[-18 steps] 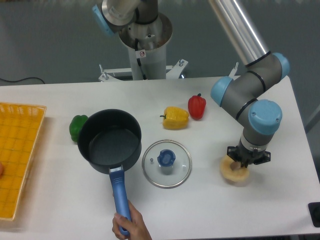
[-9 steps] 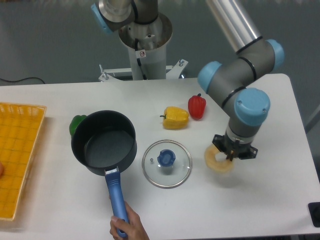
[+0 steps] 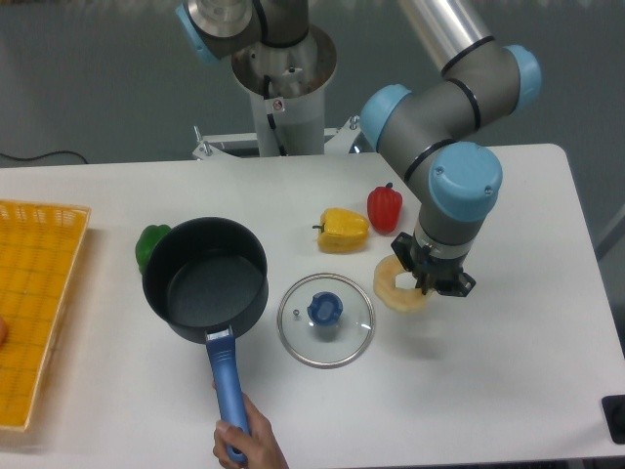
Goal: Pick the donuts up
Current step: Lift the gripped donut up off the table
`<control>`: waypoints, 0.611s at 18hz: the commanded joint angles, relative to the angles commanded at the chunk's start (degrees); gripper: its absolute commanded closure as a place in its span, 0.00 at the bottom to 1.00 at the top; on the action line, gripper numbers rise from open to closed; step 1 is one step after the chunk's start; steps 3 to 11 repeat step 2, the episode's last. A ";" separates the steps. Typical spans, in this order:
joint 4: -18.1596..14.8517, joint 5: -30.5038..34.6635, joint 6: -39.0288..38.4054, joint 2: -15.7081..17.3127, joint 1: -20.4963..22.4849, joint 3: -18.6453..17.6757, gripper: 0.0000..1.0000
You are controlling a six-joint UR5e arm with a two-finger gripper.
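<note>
Donut (image 3: 398, 290) now nearer glass lid (image 3: 325, 319).

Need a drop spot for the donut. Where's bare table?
Bare: right of the gripper holding the pale ring donut, and between the yellow basket and dark saucepan. Crowded: peppers and glass lid mid-table.

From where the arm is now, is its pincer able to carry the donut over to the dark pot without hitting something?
Probably yes. The pincer holds the donut raised off the table. Between it and the pot lies only the flat glass lid, low enough to pass over. The hand grips the pot's blue handle, below that path.
</note>
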 joint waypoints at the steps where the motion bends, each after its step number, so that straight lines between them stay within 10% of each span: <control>1: 0.00 -0.09 0.00 0.09 0.00 0.00 0.81; 11: -0.09 -0.17 0.00 0.35 0.00 0.00 0.81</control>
